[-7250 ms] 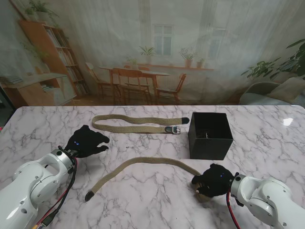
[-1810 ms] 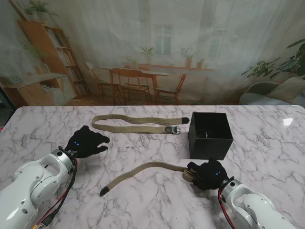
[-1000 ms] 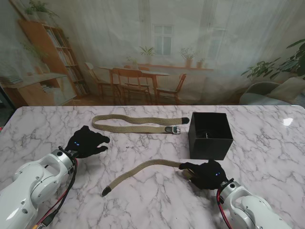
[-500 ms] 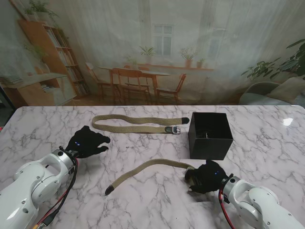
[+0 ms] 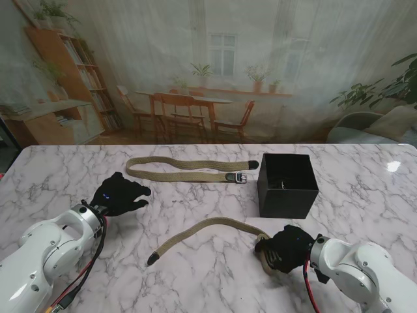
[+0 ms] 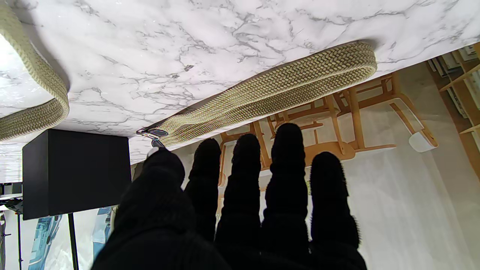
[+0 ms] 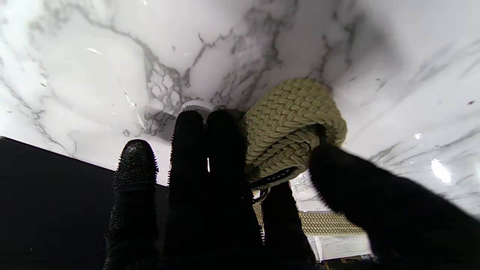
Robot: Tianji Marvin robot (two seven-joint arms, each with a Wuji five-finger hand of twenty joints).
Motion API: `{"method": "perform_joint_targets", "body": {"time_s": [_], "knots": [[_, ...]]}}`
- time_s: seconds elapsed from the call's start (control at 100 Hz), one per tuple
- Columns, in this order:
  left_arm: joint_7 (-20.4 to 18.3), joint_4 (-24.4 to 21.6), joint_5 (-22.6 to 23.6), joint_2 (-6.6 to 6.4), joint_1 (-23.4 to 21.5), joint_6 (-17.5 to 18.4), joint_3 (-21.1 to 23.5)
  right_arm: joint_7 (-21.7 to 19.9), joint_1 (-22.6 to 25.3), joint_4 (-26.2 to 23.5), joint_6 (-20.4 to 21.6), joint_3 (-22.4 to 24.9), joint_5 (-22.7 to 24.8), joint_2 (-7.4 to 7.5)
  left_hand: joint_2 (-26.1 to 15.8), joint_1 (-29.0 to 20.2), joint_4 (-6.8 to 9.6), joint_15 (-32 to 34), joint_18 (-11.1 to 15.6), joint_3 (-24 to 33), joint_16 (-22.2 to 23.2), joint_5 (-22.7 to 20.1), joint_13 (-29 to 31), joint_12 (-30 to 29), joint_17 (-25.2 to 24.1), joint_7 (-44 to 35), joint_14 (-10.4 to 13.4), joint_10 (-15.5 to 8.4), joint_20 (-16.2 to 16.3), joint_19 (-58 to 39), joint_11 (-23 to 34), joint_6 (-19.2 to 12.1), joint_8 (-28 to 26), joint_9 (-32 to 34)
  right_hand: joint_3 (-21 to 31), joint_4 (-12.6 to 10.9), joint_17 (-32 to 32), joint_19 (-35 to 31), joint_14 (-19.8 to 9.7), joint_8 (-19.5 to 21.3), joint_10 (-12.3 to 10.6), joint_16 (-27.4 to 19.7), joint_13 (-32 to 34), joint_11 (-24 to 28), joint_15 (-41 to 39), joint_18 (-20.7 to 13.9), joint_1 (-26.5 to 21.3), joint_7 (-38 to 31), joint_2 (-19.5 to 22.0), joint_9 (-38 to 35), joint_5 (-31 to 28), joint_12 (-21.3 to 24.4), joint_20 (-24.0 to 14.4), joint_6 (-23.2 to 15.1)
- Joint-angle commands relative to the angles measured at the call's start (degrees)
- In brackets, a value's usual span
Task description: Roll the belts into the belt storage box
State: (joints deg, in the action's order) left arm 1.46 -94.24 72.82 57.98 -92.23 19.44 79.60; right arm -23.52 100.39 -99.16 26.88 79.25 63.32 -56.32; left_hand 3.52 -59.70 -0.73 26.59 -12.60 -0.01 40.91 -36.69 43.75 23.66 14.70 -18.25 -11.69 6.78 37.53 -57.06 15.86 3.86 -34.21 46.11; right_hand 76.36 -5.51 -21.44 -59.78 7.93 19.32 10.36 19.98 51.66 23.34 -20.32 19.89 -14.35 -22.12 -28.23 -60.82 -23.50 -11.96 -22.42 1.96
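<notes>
The stand view shows a marble table (image 5: 195, 274) with two woven khaki belts and a black storage box (image 5: 287, 185). The right hand (image 5: 287, 248), in a black glove, sits nearer to me than the box and grips the rolled end of the near belt (image 5: 202, 229); the rest of that belt trails left across the marble to its dark tip. In the right wrist view the coil (image 7: 288, 123) is pinched between the thumb and the fingers (image 7: 210, 157), with a metal buckle part showing under the roll. The far belt (image 5: 186, 169) lies folded flat, its buckle end just beside the box's left side. The left hand (image 5: 118, 193) hovers over bare marble near that belt, fingers (image 6: 285, 176) stretched out and slightly apart, holding nothing.
</notes>
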Motion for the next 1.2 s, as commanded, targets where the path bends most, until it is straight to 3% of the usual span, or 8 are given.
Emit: {"method": "perform_joint_targets", "body": {"time_s": [0.0,0.25,0.3,0.37,0.41,0.64,0.88,1.19], "knots": [[-0.87,0.06,-0.07,0.05,0.09,-0.16,-0.14,-0.91,0.82,0.34,-0.6,-0.22,0.13,0.21,-3.02,-2.9,-0.52,-0.26,-1.57,-0.75,-0.33,0.92,0.04,0.6,-0.38,0.72,-0.94,1.01,-0.67,0.63,1.15,1.31,0.51,1.03,9.09,-5.3,0.77,0.66,-3.22,4.14,-3.73,-3.35,-2.63,-9.84,7.8,-0.21,2.79,-5.09,-3.15,7.5,-2.34,2.27,-0.46,10.0],[-0.71,0.14,-0.05,0.05,0.07,-0.17,-0.06,-2.32,0.95,-0.33,-2.78,-0.44,-1.0,0.17,-3.05,-2.94,-0.52,-0.24,-1.65,-0.75,-0.32,0.94,0.05,0.6,-0.37,0.72,-0.97,0.98,-0.65,0.58,1.15,1.4,0.53,1.03,13.56,-22.27,-1.86,-0.68,-1.99,4.82,-2.33,-4.13,-1.76,-17.27,7.17,-1.11,-2.15,-4.85,-4.23,5.95,-4.6,5.98,0.66,10.0],[-0.67,0.14,-0.03,0.05,0.05,-0.14,-0.02,-1.57,0.91,-0.24,-2.68,-0.54,0.16,0.11,-3.05,-2.95,-0.52,-0.23,-1.59,-0.76,-0.31,0.92,0.06,0.6,-0.38,0.7,-0.96,0.98,-0.66,0.58,1.14,1.36,0.52,1.0,13.6,-16.68,-3.18,-1.41,-2.71,4.83,-3.16,-4.32,-0.5,-19.31,6.52,-1.39,-11.14,-6.02,-9.99,3.98,-4.76,6.95,1.65,9.78],[-0.53,0.16,0.0,0.05,0.01,-0.11,0.05,0.97,0.76,0.1,-2.02,-0.85,3.66,0.06,-3.04,-2.98,-0.51,-0.22,-1.55,-0.76,-0.31,0.94,0.08,0.6,-0.4,0.7,-0.95,0.98,-0.68,0.61,1.14,1.29,0.52,0.99,13.6,3.12,-5.55,-2.44,-4.93,4.51,-5.36,-4.17,2.72,-19.03,5.2,-2.72,-25.44,-9.33,-12.67,1.2,-5.19,6.78,3.24,9.38],[-0.48,0.17,0.0,0.05,-0.01,-0.1,0.08,2.19,0.66,0.19,-1.16,-0.95,6.47,0.13,-3.03,-2.96,-0.51,-0.24,-1.52,-0.77,-0.32,0.94,0.04,0.6,-0.39,0.7,-0.95,0.92,-0.68,0.62,1.16,1.31,0.52,1.01,11.93,7.37,-6.75,-2.68,-6.53,4.5,-6.8,-4.04,4.23,-18.66,4.73,-4.36,-28.79,-10.77,-11.22,-0.19,-5.17,6.66,3.71,8.93],[-0.64,0.16,-0.04,0.05,-0.04,-0.18,0.09,8.12,0.03,2.11,-2.17,-2.58,14.03,0.32,-3.08,-2.86,-0.52,-0.22,-1.55,-0.79,-0.31,0.95,0.07,0.6,-0.37,0.7,-0.94,0.98,-0.68,0.6,1.15,1.35,0.53,1.02,-7.4,12.88,-9.26,-3.85,-9.36,5.28,-11.87,-1.38,9.63,-13.1,1.84,-7.92,-23.81,-18.56,-4.37,-5.16,-8.83,3.91,5.2,0.23],[-0.62,0.15,-0.11,0.06,-0.11,-0.16,0.18,12.28,0.33,3.67,-5.4,-3.7,13.69,0.02,-3.21,-2.7,-0.53,-0.25,-1.61,-0.82,-0.31,0.95,0.04,0.61,-0.45,0.72,-0.94,0.93,-0.67,0.63,1.16,1.33,0.54,1.02,-20.12,21.34,-6.89,-3.99,-4.13,4.96,-6.71,4.45,7.35,-4.25,-1.21,3.45,-17.02,-35.55,-3.77,8.81,-10.1,-1.44,1.32,-21.78],[-0.61,0.24,-0.26,0.07,-0.07,-0.09,0.19,12.21,0.23,4.51,-6.17,-4.56,9.82,-0.27,-3.44,-2.55,-0.6,-0.23,-1.6,-0.87,-0.28,0.85,0.01,0.61,-0.48,0.71,-1.01,1.0,-0.65,0.63,1.14,1.34,0.52,1.03,-19.48,20.24,-2.81,0.21,0.03,-0.29,0.82,-2.36,-9.67,-8.16,6.68,8.41,-12.47,-39.99,-5.6,33.24,-15.07,1.18,-0.17,-17.35]]}}
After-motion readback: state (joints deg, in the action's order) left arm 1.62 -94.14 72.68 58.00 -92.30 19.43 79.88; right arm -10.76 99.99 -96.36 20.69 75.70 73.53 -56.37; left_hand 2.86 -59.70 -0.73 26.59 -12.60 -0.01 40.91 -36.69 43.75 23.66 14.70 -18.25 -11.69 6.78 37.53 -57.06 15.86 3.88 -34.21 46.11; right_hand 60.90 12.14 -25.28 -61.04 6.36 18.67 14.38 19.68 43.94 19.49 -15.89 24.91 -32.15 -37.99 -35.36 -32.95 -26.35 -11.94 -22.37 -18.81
